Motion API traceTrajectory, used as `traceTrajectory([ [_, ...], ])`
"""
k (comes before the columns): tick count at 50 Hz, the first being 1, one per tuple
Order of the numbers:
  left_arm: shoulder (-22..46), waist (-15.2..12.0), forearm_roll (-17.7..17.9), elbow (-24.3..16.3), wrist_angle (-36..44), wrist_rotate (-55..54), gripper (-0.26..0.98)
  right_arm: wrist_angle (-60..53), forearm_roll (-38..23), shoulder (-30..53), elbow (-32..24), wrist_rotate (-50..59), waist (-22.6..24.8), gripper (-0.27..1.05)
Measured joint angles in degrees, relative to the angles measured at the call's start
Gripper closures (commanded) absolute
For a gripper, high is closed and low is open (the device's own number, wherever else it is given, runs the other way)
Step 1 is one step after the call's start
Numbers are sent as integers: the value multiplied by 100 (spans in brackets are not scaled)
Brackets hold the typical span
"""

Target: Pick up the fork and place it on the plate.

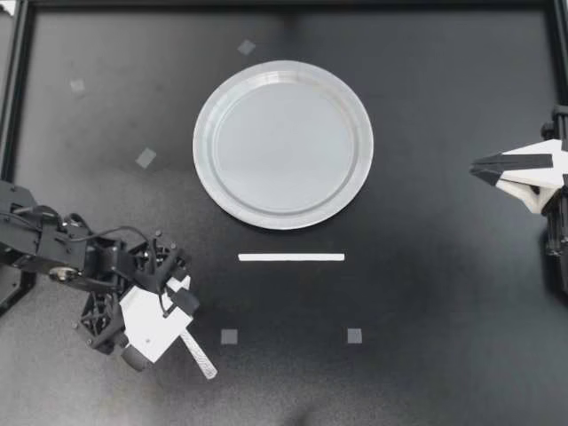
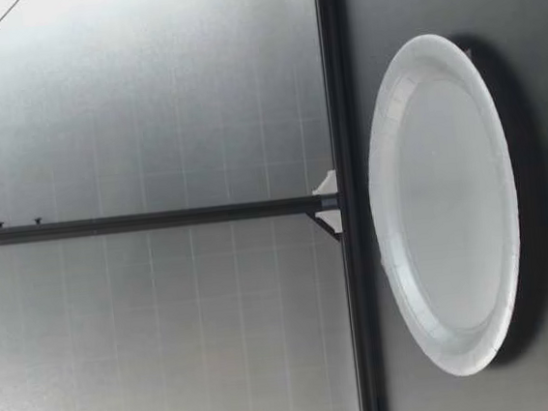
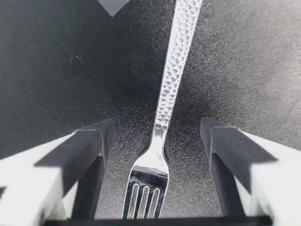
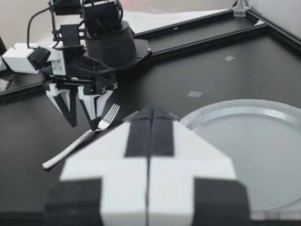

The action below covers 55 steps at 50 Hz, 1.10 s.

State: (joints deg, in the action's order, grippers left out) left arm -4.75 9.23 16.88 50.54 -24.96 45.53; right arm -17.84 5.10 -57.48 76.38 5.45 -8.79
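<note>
— What lies on the black surface [image 1: 444,302]?
— A round silver-grey plate [image 1: 283,144] in the middle, and a thin white strip [image 1: 291,257] near its rim, not touching it.
— And the silver metal fork [image 1: 201,357]?
— Toward the lower left corner. Only its handle shows, slanting out from under my left tool [image 1: 169,311]. My right tool [image 1: 484,169] sits at the right edge, fingers together, well apart from everything.

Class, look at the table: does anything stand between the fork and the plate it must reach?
Nothing upright does. Only a flat white strip lies on the table, roughly between the fork and the plate.
</note>
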Motion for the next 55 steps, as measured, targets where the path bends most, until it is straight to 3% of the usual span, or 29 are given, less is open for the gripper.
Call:
traceTrajectory([
  [34, 70, 9, -9, 176, 316, 62, 13, 9, 0, 0, 44, 70, -9, 84],
  [55, 149, 9, 0, 176, 325, 62, 41, 0, 0, -9, 88, 70, -9, 84],
])
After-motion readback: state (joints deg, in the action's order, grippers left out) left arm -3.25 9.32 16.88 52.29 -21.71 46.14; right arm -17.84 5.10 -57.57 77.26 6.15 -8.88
